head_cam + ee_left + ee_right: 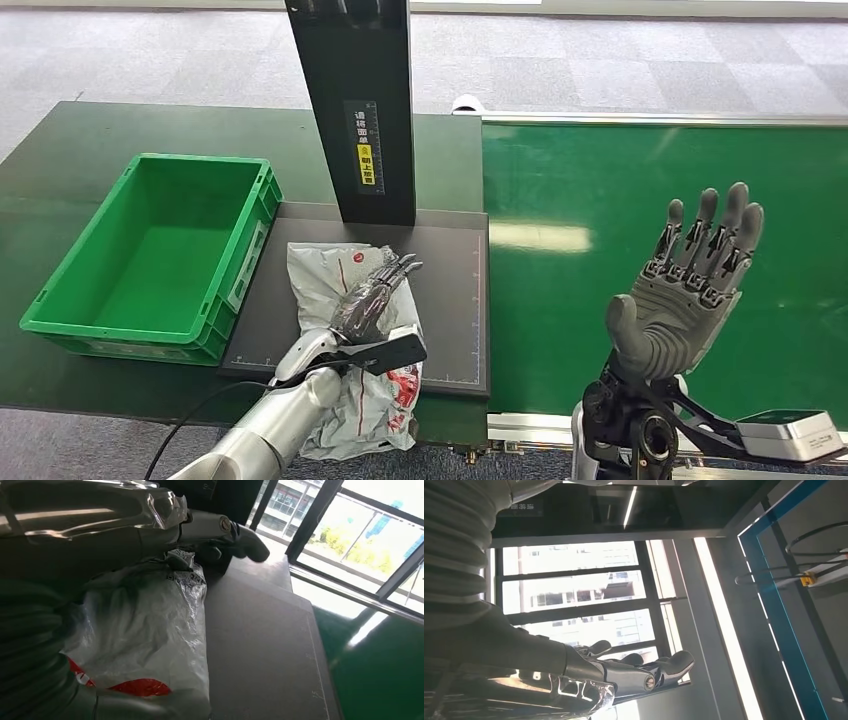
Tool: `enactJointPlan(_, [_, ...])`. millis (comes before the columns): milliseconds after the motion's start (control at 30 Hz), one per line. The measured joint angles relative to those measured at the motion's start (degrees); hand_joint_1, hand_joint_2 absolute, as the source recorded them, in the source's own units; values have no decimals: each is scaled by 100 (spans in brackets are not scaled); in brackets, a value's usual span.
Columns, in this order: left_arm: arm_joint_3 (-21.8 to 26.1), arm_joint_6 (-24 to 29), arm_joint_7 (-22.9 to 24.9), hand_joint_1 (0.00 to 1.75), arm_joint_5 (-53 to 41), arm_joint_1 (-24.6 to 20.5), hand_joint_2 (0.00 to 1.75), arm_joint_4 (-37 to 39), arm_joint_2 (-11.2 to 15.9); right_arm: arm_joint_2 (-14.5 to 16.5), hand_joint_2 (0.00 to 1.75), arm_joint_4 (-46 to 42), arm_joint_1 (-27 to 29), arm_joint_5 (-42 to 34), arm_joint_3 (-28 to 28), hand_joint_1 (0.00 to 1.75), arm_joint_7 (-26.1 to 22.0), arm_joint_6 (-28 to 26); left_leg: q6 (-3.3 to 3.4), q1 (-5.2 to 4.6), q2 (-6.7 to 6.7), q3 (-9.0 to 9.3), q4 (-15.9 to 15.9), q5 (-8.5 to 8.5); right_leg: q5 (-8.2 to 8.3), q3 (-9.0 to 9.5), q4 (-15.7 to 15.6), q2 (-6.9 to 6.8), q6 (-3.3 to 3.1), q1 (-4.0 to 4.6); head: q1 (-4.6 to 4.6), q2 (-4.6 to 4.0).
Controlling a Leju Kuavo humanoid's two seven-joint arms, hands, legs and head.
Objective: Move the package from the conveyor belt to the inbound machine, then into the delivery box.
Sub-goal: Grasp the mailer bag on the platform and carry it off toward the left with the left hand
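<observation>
At lower centre of the head view, the package point(345, 345) is seen on the dark machine plate point(450, 300), with the left hand point(372, 298) laid flat on it, fingers extended; a grip cannot be confirmed. The right hand point(690, 290) is raised at lower right, fingers spread, holding nothing. The package's red print point(135, 686) is shown close up by the left wrist view.

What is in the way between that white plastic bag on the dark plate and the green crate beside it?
Nothing visible. The white plastic package lies on the dark scanner plate under the left hand; the empty green plastic crate sits right beside the plate, open on top.
</observation>
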Motion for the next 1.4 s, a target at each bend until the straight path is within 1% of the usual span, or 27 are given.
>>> enactJointPlan(167, [-14, 107, 476, 175, -326, -66, 175, 100, 0, 0, 175, -114, 65, -18, -11, 0, 0, -18, 0, 0, 1, 1, 0, 0, 0, 2, 0, 0, 0, 0, 0, 0])
enactJointPlan(267, [-14, 87, 653, 175, -424, -128, 175, 201, 0, 0, 175, -167, 84, -30, -13, 0, 0, -45, 0, 0, 2, 5, 0, 0, 0, 5, 0, 0, 0, 0, 1, 0])
enactJointPlan(400, [-14, 21, 758, 175, -485, -207, 175, 315, 0, 0, 175, -201, 87, -42, -13, 0, 0, -83, 0, 0, 6, 11, -1, 0, 0, 11, 0, 2, 0, 0, 1, 0])
enactJointPlan(600, [-14, -10, 763, 175, -511, -269, 175, 397, 0, 0, 175, -234, 113, -50, -15, 0, 0, -128, 0, 0, 11, 14, -1, 0, 0, 13, 0, 5, 0, 1, 0, 0])
enactJointPlan(667, [-5, 25, 605, 175, -431, -272, 175, 404, 0, 0, 175, -242, 134, -51, -20, 0, 0, -139, 0, 0, 12, 14, -1, -1, 0, 12, 0, 6, 0, 0, 1, 0])
enactJointPlan(700, [16, 62, 434, 175, -338, -267, 175, 405, -1, 0, 175, -243, 143, -51, -24, 0, 0, -152, 0, 0, 12, 14, -1, -1, 0, 12, 0, 6, 0, 0, 0, 0])
enactJointPlan(867, [241, 244, -694, 175, 317, -205, 175, 312, -37, 0, 175, -246, 168, -40, -44, 0, 0, -223, 0, 0, 11, 11, -1, -1, 0, 10, 0, 6, 0, 0, 0, 0])
enactJointPlan(900, [288, 268, -819, 175, 388, -195, 175, 278, -49, 1, 175, -246, 172, -38, -46, 0, 0, -233, 0, 0, 12, 11, -1, -1, 0, 9, 0, 6, 0, 0, 0, 0])
enactJointPlan(967, [349, 295, -912, 175, 479, -174, 175, 216, -63, 2, 175, -246, 179, -36, -50, 0, 0, -244, 0, 0, 13, 11, -1, -1, 0, 9, 0, 7, 0, 0, 1, 0])
enactJointPlan(1067, [288, 387, -932, 175, 1061, 24, 175, -268, -45, 1, 175, -248, 198, -20, -54, 0, 0, -256, 0, 0, 15, 10, -1, -1, 0, 7, 0, 9, 0, 0, 0, 0])
enactJointPlan(1200, [-4, 534, -948, 175, 2016, 431, 175, -1563, 99, 1, 175, -256, 257, -5, -69, 0, 0, -274, -1, 0, 17, 6, -1, -1, 0, 4, 1, 12, 0, 1, 0, 0])
enactJointPlan(1300, [-86, 541, -951, 175, 2229, 754, 175, -2633, 258, 0, 175, -289, 312, -16, -95, 0, 0, -291, -2, 1, 19, 5, -2, -2, -1, 1, 1, 14, -1, 1, -1, 0])
enactJointPlan(1367, [-78, 570, -951, 175, 2219, 928, 175, -3201, 368, 0, 175, -323, 350, -32, -113, 0, 0, -294, -2, 1, 19, 4, -2, -2, -2, 1, 1, 14, -1, 1, 0, 0])
enactJointPlan(1400, [-64, 602, -949, 152, 2190, 997, 175, -3428, 420, 0, 175, -342, 369, -39, -122, 0, 0, -296, -2, 1, 19, 4, -2, -2, -2, 1, 1, 14, -2, 1, 1, 0])
